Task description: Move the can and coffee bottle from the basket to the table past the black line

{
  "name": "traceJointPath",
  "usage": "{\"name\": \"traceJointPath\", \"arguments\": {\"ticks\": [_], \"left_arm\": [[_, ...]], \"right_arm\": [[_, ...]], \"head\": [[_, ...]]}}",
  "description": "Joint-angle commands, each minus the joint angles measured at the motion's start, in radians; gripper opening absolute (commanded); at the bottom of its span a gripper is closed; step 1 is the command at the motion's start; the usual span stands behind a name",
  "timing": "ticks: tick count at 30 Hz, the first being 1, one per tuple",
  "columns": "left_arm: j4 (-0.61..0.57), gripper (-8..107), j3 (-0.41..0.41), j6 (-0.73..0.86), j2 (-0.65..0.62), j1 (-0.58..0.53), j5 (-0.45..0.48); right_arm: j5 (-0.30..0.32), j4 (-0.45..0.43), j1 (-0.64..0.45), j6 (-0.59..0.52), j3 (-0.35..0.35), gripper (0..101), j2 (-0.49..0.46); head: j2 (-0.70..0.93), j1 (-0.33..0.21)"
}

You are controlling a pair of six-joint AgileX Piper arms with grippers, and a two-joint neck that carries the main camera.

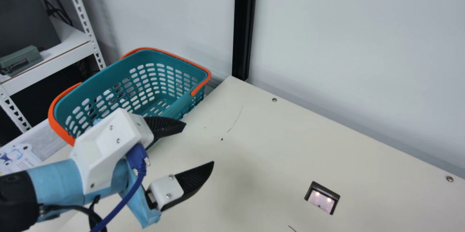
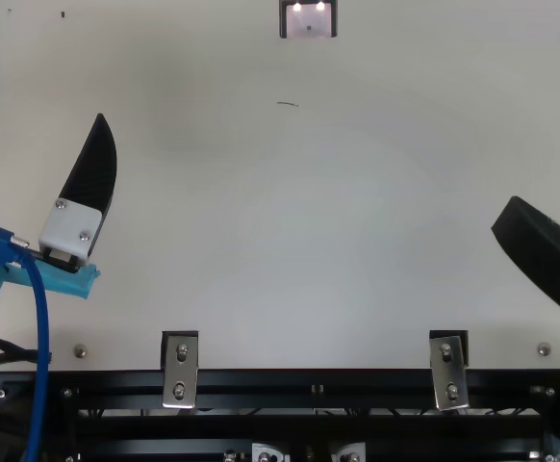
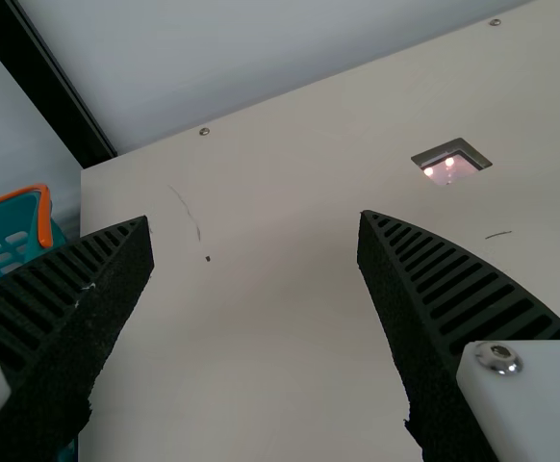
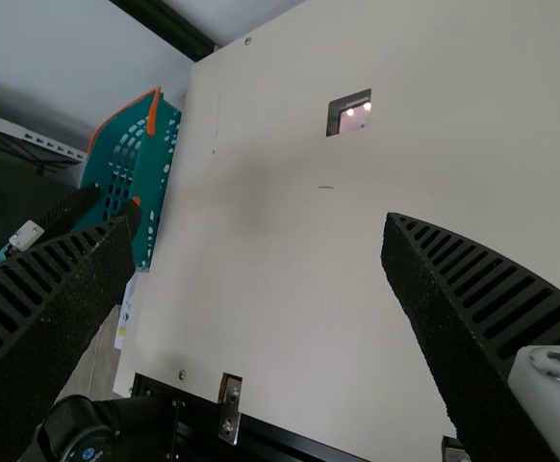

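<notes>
Basket (image 1: pixel 181 106) beside table (image 1: pixel 254 134), with left gripper (image 1: pixel 199 144) near it, opened wide, empty, and right gripper (image 4: pixel 263 212) likewise. Cannot tell place of can and coffee bottle. From too low entry, could bump and shift basket; from loose grip, could drop bottle.

Pale blue arm (image 1: pixel 56 182), white housing (image 1: pixel 100 152), blue cable (image 1: pixel 124 202)

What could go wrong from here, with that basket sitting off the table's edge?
The left arm's open tool might knock the basket's rim while reaching in. Its loose blue cable could snag on an orange handle. A bottle set partly over the table's square recess might tip.
</notes>
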Motion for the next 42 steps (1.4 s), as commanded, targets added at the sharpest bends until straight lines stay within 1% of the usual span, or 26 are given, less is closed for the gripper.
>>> {"name": "traceJointPath", "arguments": {"ticks": [1,6,7,10,18,23,26,30,33,42], "left_arm": [[0.000,90,0.000,0.000,0.000,0.000,0.000],[0.000,90,0.000,0.000,0.000,0.000,0.000],[0.022,90,0.000,-0.025,0.000,-0.005,-0.001],[0.034,90,-0.013,-0.048,0.014,0.014,-0.011],[0.045,90,-0.105,-0.159,0.105,0.165,-0.049],[0.038,90,-0.182,-0.195,0.202,0.266,-0.052],[0.034,90,-0.238,-0.193,0.275,0.326,-0.035],[0.008,90,-0.321,-0.158,0.380,0.392,0.006],[-0.029,90,-0.388,-0.102,0.461,0.444,0.045],[-0.151,90,-0.587,0.125,0.694,0.623,0.154]], "right_arm": [[0.000,0.000,0.000,0.000,0.000,101,0.000],[0.000,0.000,0.000,0.000,0.000,101,0.000],[0.000,0.000,0.000,0.000,0.000,101,0.000],[0.000,0.000,0.000,0.000,0.000,101,0.000],[0.000,0.000,0.000,0.000,0.000,101,0.000],[0.000,0.000,0.000,0.000,0.000,101,0.000],[0.000,0.000,0.000,0.000,0.000,101,0.000],[0.000,0.000,0.000,0.000,0.000,101,0.000],[0.000,0.000,0.000,0.000,0.000,101,0.000],[0.000,0.000,0.000,0.000,0.000,101,0.000]], "head": [[0.014,-0.035],[0.014,-0.035],[0.014,-0.035],[0.014,-0.035],[0.014,-0.035],[0.014,-0.035],[0.014,-0.035],[0.014,-0.035],[0.014,-0.035],[0.014,-0.035]]}}
